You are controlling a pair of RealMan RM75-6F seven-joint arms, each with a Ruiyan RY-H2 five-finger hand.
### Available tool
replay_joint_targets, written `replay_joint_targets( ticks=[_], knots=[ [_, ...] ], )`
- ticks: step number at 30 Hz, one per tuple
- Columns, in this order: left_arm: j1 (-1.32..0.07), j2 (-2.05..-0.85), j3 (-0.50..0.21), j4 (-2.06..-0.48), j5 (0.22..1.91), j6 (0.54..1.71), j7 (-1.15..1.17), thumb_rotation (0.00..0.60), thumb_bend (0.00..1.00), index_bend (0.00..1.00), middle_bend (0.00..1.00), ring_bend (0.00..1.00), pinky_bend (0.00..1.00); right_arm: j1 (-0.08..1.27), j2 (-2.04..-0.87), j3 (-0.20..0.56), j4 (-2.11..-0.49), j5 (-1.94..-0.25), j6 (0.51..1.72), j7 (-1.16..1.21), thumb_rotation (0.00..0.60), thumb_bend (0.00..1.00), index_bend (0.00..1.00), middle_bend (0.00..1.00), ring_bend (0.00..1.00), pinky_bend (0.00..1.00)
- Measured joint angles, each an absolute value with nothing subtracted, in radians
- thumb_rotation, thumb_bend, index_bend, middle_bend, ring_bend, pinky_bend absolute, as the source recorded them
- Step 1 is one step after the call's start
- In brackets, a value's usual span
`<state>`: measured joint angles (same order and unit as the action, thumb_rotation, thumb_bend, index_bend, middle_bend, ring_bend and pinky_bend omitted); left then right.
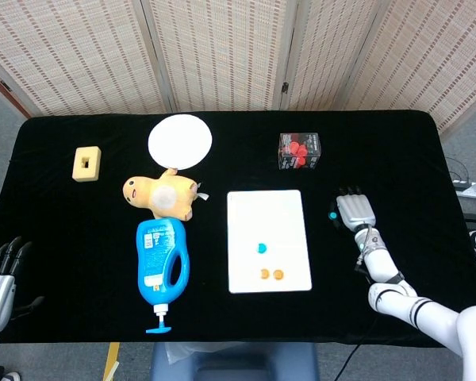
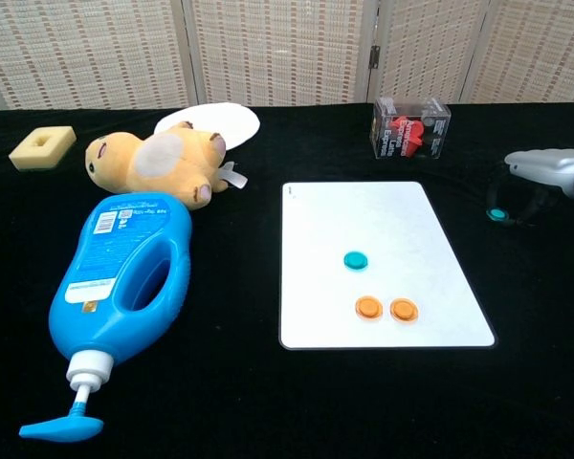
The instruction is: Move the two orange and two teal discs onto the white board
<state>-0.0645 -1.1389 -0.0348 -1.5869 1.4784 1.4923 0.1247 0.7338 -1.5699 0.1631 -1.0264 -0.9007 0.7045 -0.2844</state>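
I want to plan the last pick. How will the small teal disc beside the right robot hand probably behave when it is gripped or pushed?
The small teal plastic disc looks thin and flat, so it will probably slide on the black tablecloth rather than roll. It seems light and rigid. Because it lies so low, the right robot hand may find its edge hard to pinch.

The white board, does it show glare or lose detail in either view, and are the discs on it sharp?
Head view: the white board is bright and nearly washed out, its surface featureless; the orange discs and teal disc are small but distinct. Chest view: the board is evenly lit without a glare spot, and the discs look sharp with clear rims.
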Motion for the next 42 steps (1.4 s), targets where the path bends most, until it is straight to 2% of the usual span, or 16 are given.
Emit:
replay_joint_targets(
  ticks=[5, 15, 19, 32, 42],
  knots=[
    [-0.064, -1.139, -0.035, -1.588, 1.482, 1.496, 0.123, 0.600, 0.09, 0.00, 0.00, 0.00, 0.00, 0.720, -1.534, 0.162, -1.091, -0.925, 0.734, -0.277, 0.600, 0.43, 0.47, 0.16, 0.08, 0.00],
    [-0.064, -1.139, -0.035, -1.591, 1.488, 1.502, 0.125, 0.600, 0.09, 0.00, 0.00, 0.00, 0.00, 0.691, -1.424, 0.134, -1.380, -1.062, 0.833, -0.296, 0.600, 0.43, 0.47, 0.16, 0.08, 0.00],
    [-0.061, -1.139, -0.033, -1.587, 1.485, 1.503, 0.120, 0.600, 0.09, 0.00, 0.00, 0.00, 0.00, 0.696, -1.413, 0.116, -1.460, -1.104, 0.854, -0.341, 0.600, 0.43, 0.47, 0.16, 0.08, 0.00],
    [-0.058, -1.144, -0.031, -1.575, 1.480, 1.499, 0.111, 0.600, 0.09, 0.00, 0.00, 0.00, 0.00, 0.764, -1.504, 0.098, -1.486, -1.084, 0.831, -0.471, 0.600, 0.43, 0.47, 0.16, 0.08, 0.00],
    [-0.056, -1.148, -0.030, -1.565, 1.478, 1.498, 0.103, 0.600, 0.09, 0.00, 0.00, 0.00, 0.00, 0.779, -1.521, 0.090, -1.490, -1.061, 0.840, -0.500, 0.600, 0.43, 0.47, 0.15, 0.07, 0.00]
  ],
)
